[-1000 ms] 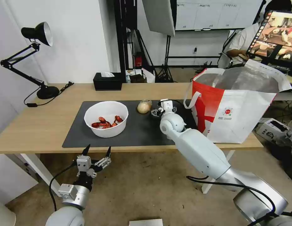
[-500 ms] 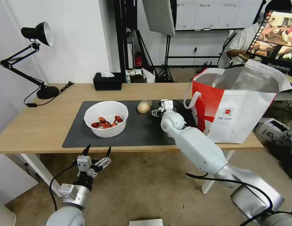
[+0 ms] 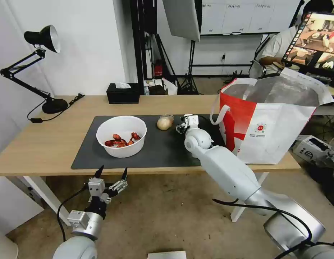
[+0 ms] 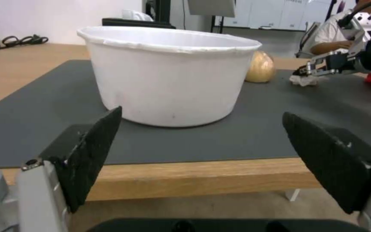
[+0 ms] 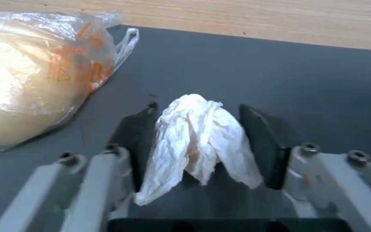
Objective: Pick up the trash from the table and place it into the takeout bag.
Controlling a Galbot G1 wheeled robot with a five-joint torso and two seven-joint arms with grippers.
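1. The crumpled white tissue (image 5: 196, 141) sits between the two dark pads of your right tool (image 5: 198, 145), on the dark grey mat (image 3: 163, 151). Both pads are closing on its sides, but the tool is not yet clamped on it.
2. In the head view your right tool (image 3: 183, 126) is low over the mat, between the beige plastic-wrapped ball (image 3: 164, 122) and the takeout bag (image 3: 271, 118), with the right arm reaching in from the near edge of the surface (image 3: 48, 144).
3. The ball (image 5: 31, 83) lies just beside the tool without touching it, its clear wrap bunched into a loose tail toward the tissue.
4. The white round bowl (image 3: 121, 136) stands upright on the left part of the mat, red crayfish shells (image 3: 122, 139) inside, well apart from the right tool.
5. The bag stands upright on the right end of the surface, mouth open and the silver lining showing, one white loop handle (image 3: 218, 114) hanging on the side toward the tool.
6. Your left tool (image 3: 111, 176) hangs below the near edge, in front of the bowl, fingers spread wide with nothing between them. From its wrist camera, the bowl (image 4: 168, 74) rises just beyond the two black pads (image 4: 93, 151).
7. A black tissue box (image 3: 123, 93) and a black desk lamp (image 3: 33, 64) stand at the far left.
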